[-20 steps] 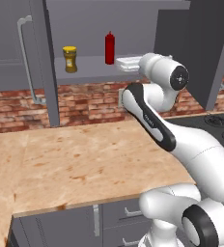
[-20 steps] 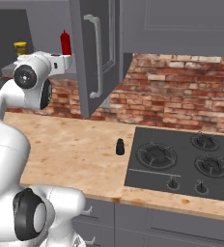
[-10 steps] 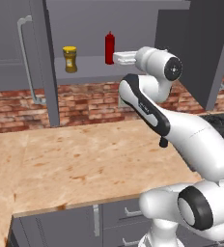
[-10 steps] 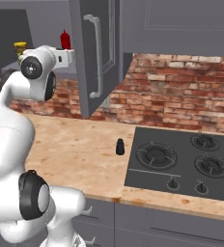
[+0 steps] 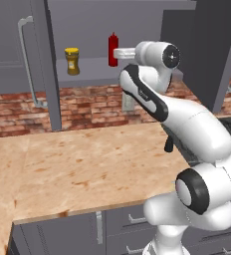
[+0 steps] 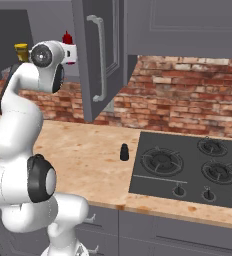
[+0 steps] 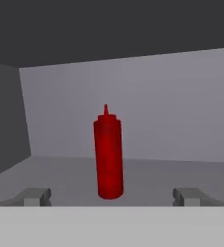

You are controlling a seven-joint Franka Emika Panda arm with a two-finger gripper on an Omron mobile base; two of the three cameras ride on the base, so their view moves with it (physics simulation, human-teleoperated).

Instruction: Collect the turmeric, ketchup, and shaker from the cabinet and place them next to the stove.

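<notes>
Your claw (image 7: pixel 112 197) stands wide, nothing between its fingertips (image 7: pixel 35 197), level with the cabinet (image 5: pixel 43 74) shelf. Left of it on that shelf stands the turmeric jar (image 5: pixel 72 61), well apart. Straight ahead of the claw, centred between the tips but not touching, the ketchup bottle (image 7: pixel 107 153) stands upright. To the right and far below, the shaker (image 6: pixel 124 152) sits on the wooden counter (image 5: pixel 82 169), just beside the stove (image 6: pixel 190 167). An open cabinet door (image 6: pixel 94 55) hangs right of the claw; brick wall (image 6: pixel 188 95) behind.

This is a kitchen. A flat black gas cooktop with round burners (image 6: pixel 188 167) sits in a speckled wooden worktop (image 5: pixel 82 169) before a red brick backsplash (image 6: pixel 183 95), with grey wall cabinets (image 6: pixel 95 55) above and grey drawers (image 5: pixel 122 224) below.
</notes>
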